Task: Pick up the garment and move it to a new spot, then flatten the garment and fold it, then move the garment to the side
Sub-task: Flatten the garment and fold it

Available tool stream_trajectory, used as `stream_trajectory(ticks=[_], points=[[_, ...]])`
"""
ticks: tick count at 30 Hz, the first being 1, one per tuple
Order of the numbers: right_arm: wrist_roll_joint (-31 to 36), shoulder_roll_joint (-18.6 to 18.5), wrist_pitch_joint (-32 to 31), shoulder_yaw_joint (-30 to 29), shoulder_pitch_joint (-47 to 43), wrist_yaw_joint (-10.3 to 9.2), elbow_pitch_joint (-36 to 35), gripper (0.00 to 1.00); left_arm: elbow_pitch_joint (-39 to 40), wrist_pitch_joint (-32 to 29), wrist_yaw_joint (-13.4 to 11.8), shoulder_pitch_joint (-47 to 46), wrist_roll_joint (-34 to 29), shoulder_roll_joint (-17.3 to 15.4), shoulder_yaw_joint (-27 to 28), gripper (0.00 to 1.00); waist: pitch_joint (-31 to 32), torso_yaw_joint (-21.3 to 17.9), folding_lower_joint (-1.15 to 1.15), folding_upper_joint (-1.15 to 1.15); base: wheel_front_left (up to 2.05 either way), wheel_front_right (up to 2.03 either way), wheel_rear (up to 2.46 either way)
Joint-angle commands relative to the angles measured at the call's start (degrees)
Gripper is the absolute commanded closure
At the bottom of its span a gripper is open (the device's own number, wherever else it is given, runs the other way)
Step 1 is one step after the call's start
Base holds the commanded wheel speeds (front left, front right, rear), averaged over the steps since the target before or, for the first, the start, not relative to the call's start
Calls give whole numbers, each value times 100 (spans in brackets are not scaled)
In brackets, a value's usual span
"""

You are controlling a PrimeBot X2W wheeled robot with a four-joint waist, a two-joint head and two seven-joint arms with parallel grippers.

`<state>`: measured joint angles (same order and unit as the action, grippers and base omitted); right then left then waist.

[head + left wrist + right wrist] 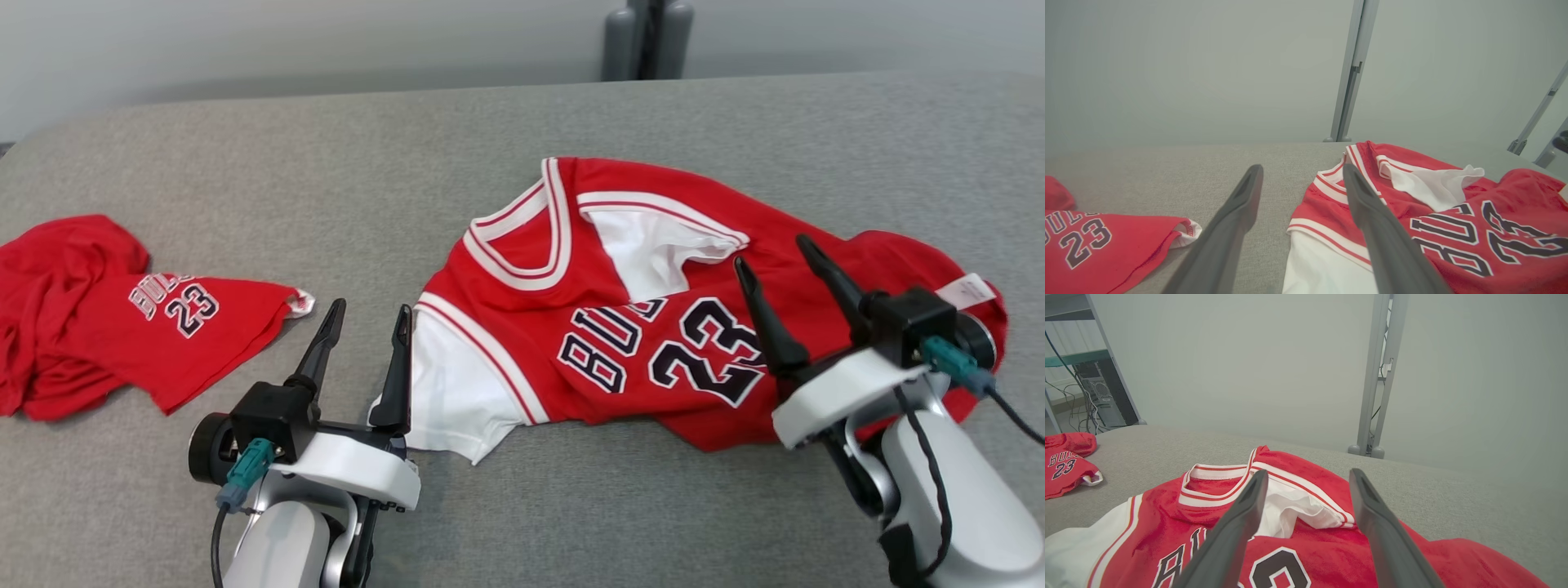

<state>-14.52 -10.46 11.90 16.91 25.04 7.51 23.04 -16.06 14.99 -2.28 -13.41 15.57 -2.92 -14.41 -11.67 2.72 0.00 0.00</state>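
Note:
The garment (653,327) is a red basketball jersey with white trim and the number 23, lying rumpled on the grey table (408,163), collar toward the far side. It also fills the lower right of the left wrist view (1453,228) and the bottom of the right wrist view (1306,539). My left gripper (369,314) stands open by the jersey's white left edge, its right finger (397,376) next to the cloth. Over the jersey's right part my right gripper (774,263) is open, nothing between its fingers.
A second red garment with the number 23 (106,314) lies bunched at the table's left edge. Grey posts (649,37) stand behind the far edge. Bare grey tabletop lies between the two garments and along the front.

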Motion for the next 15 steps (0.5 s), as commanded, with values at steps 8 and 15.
stream_trajectory(ticks=[8, 15], points=[[373, -300, -286, 275, 775, -3, 995, 0, 3, 21, 12, -178, 109, -9, -175, 0, -355, 571, 0, 0, 0, 0, 0], [595, -573, -597, 700, 1230, -4, 1790, 0, 33, 22, -97, -239, 292, -6, -392, 0, -462, 871, 0, 0, 0, 0, 0]])
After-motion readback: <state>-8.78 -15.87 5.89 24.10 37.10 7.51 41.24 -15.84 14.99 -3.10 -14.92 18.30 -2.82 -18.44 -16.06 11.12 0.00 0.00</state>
